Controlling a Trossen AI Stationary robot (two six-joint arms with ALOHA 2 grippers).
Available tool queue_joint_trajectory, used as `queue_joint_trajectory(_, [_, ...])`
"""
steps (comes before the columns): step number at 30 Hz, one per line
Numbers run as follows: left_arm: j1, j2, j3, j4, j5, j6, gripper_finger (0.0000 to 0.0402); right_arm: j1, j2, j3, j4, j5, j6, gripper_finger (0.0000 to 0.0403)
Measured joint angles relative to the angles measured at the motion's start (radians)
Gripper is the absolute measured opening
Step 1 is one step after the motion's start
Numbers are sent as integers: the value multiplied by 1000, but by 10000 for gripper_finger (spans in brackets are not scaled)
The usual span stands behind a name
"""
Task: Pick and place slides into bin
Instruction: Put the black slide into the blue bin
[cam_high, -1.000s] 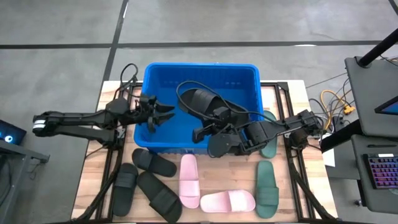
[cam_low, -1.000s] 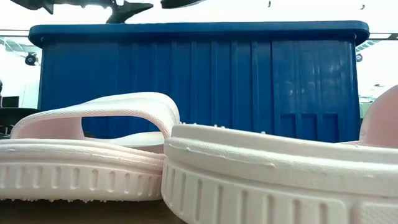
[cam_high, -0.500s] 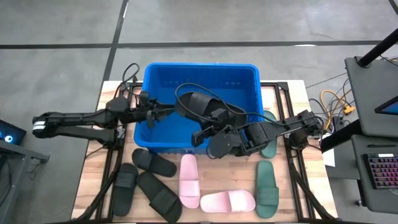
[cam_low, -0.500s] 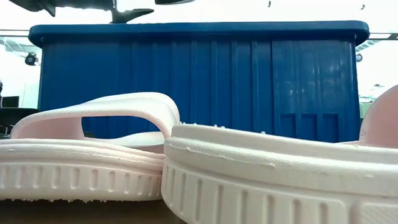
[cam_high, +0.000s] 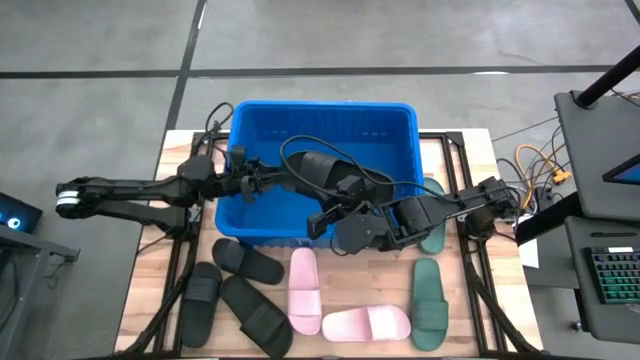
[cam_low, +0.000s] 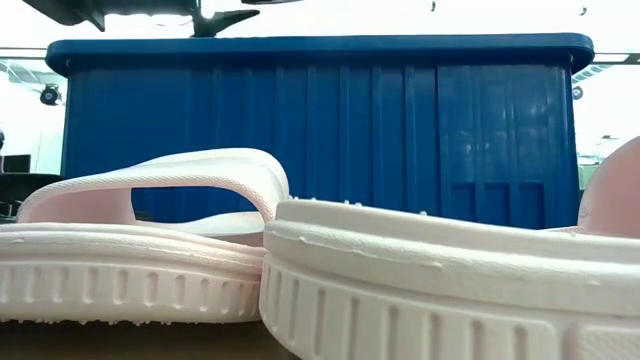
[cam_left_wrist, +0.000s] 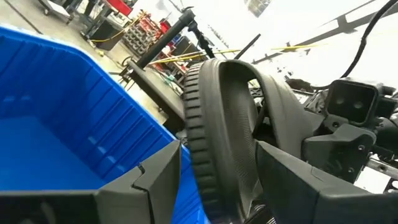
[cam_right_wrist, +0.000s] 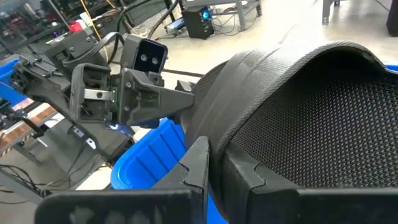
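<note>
The table (cam_high: 150, 310) is carrying the bin (cam_high: 400, 120), which is sitting at its far middle. Both arms are reaching in over the bin. They are both at one black slide (cam_high: 318, 168), which is hanging above the bin's inside, not lying on its floor. The right pincer (cam_high: 338, 198) is clamped narrow on the slide's strap. The left pincer (cam_high: 268, 178) has the slide's edge between its fingers but is not yet gripping it, as the left wrist view shows, with its jaws fairly wide around the sole. On the table in front of the bin, three black slides (cam_high: 245, 262) are lying at the left, two pink slides (cam_high: 303, 290) in the middle and two green slides (cam_high: 427, 302) at the right.
</note>
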Motion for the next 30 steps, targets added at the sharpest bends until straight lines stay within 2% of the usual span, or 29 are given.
queue_joint_trajectory(20, [0, 42, 0, 50, 5, 2, 186, 0, 0, 0, 31, 0, 0, 21])
queue_joint_trajectory(24, [0, 42, 0, 50, 11, 2, 160, 0, 0, 0, 34, 0, 1, 21])
queue_joint_trajectory(30, [0, 41, 0, 52, 34, 4, 94, 0, 0, 0, 52, -3, -8, 21])
